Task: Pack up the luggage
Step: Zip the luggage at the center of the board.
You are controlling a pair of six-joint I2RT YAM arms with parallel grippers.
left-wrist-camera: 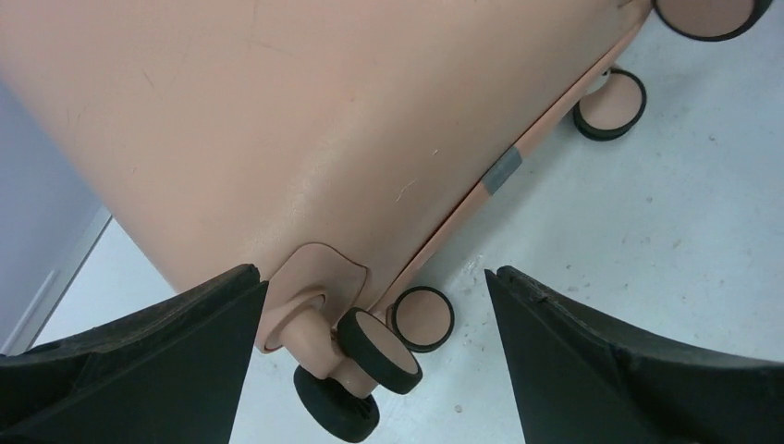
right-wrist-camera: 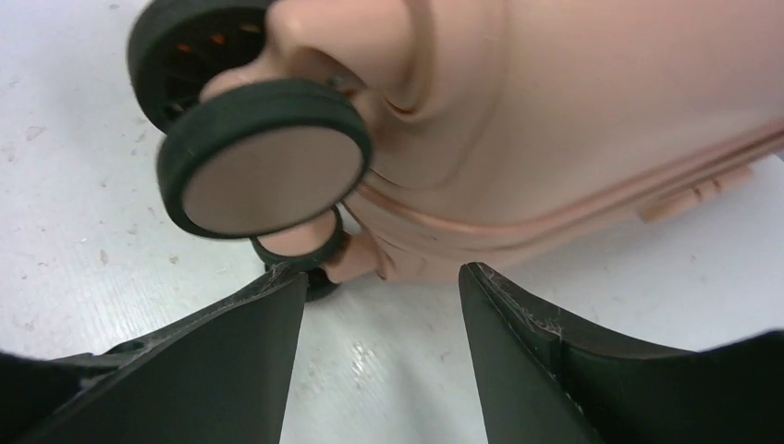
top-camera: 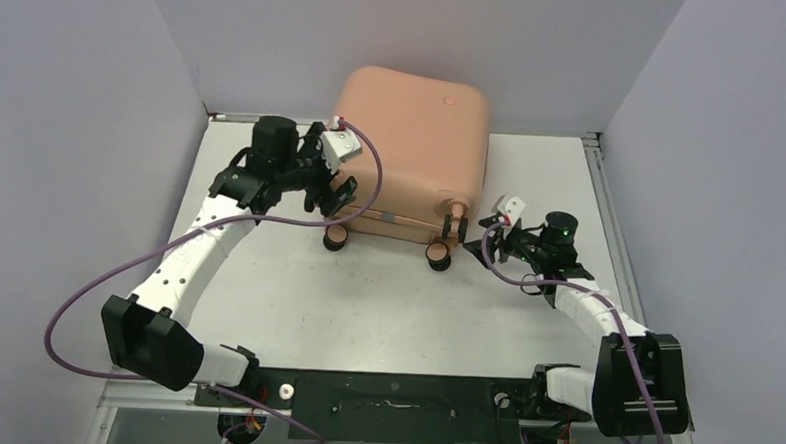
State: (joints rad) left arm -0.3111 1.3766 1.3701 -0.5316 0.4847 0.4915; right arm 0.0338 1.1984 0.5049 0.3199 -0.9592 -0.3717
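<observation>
luggage (top-camera: 412, 153), a small salmon-pink hard-shell clamshell suitcase with rounded corners, is seen shut and laid on one shell at the far middle of the table, wheel end turned toward the arms

Shell is judged stiff, smooth and slippery. It is too broad to be spanned by either jaws, so a pinch across the body is ruled out. Weight cannot be told. A slide under any push is to be expected. Hold is best taken at the seam lip (left-wrist-camera: 444, 231) between the shells or at a caster stem, with the far side braced

White-and-black left arm (top-camera: 193, 248): left jaws are spread wide, nothing held, set astride the near-left corner above the black-and-pink twin caster (left-wrist-camera: 370, 356)

Matching right arm (top-camera: 585, 310): right jaws are parted about halfway and empty, with tips just short of the near-right caster (right-wrist-camera: 263, 162). Contact with the small wheel below it cannot be told

A small grey tab (left-wrist-camera: 502, 171) is noted on the seam and a small round dot (top-camera: 449, 101) on the upper shell

Pale lilac walls (top-camera: 75, 88) close in on three sides. Little room is judged left behind the luggage for a lid swing. The white matt table (top-camera: 365, 311) is flat and lightly scuffed, and low grip is assumed. A metal rail (top-camera: 599, 191) runs along its right edge
</observation>
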